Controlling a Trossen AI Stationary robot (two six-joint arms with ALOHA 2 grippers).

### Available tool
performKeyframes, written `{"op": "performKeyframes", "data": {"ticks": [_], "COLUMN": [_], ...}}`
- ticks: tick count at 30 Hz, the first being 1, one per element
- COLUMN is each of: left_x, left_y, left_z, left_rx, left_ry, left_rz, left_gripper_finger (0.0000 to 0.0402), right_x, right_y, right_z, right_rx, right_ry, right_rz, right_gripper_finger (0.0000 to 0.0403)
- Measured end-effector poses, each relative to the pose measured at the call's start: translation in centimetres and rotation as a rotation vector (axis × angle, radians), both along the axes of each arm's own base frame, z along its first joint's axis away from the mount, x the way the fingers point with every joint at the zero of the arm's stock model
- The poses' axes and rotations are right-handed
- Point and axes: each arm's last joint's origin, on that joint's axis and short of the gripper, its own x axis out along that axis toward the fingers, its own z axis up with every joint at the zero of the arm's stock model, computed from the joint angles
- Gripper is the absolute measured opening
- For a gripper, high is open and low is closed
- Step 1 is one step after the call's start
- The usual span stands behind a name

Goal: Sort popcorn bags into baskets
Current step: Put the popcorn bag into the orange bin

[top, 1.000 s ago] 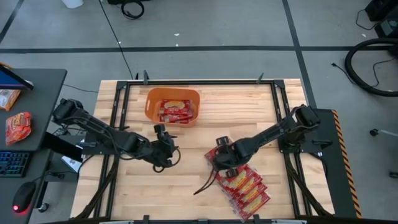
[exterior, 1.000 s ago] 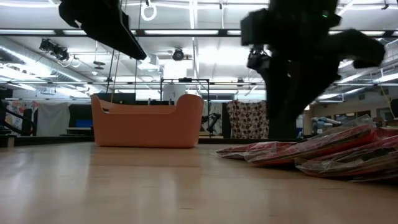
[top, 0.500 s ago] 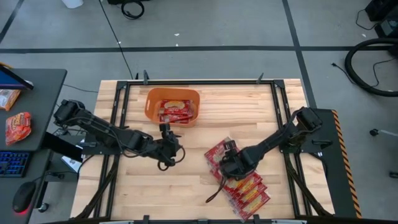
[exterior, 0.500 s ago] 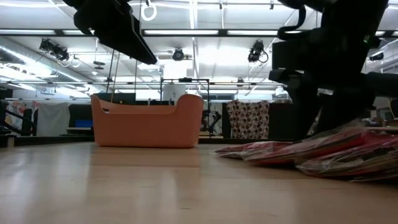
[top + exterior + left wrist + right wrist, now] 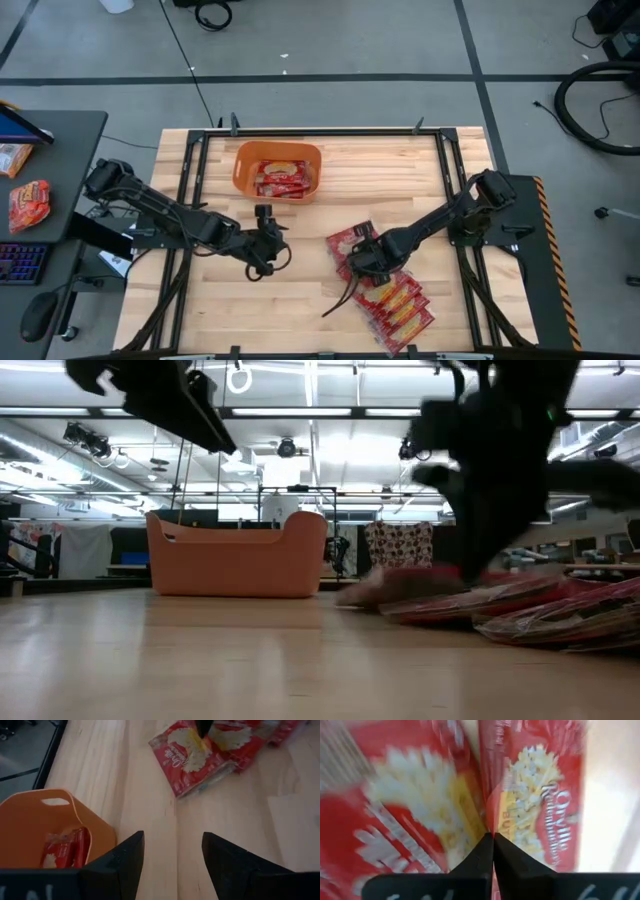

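My right hand [image 5: 358, 262] clenched, fingertips pressed on bag [image 5: 349, 243] atop pile. My left hand [image 5: 262, 243] released, over bare bench [image 5: 300, 300]; tub [image 5: 243, 172] just ahead.

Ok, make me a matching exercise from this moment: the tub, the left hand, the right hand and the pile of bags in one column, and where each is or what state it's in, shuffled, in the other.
Column one:
1. tub
2. left hand
3. right hand
4. pile of bags

Column two:
A. fingers apart over bare table, holding nothing
B. on the table's right near part
C. at the table's far side, a few bags inside
D. fingers closed, tips down at the pile's top bag

Pairs: 1-C, 2-A, 3-D, 4-B
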Motion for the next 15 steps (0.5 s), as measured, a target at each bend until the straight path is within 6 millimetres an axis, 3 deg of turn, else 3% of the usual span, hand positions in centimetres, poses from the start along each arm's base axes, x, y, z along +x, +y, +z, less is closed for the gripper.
{"op": "performKeyframes", "data": {"ticks": [7,15], "left_x": [-2.0,-4.1], "left_y": [-0.3,0.0], "left_z": [2.3,4.9], "left_rx": [-0.039,-0.109], "left_ry": [-0.074,-0.177], "left_rz": [-0.037,-0.061], "left_gripper_finger": [0.0203,0.0203], "right_x": [2.7,6.2], "right_y": [-0.5,-3.2], "right_z": [5.0,9.1], "right_rx": [0.026,0.034], "right_ry": [-0.192,-0.419], "right_rz": [0.023,-0.003], "right_gripper_finger": [0.0008,0.0005]}}
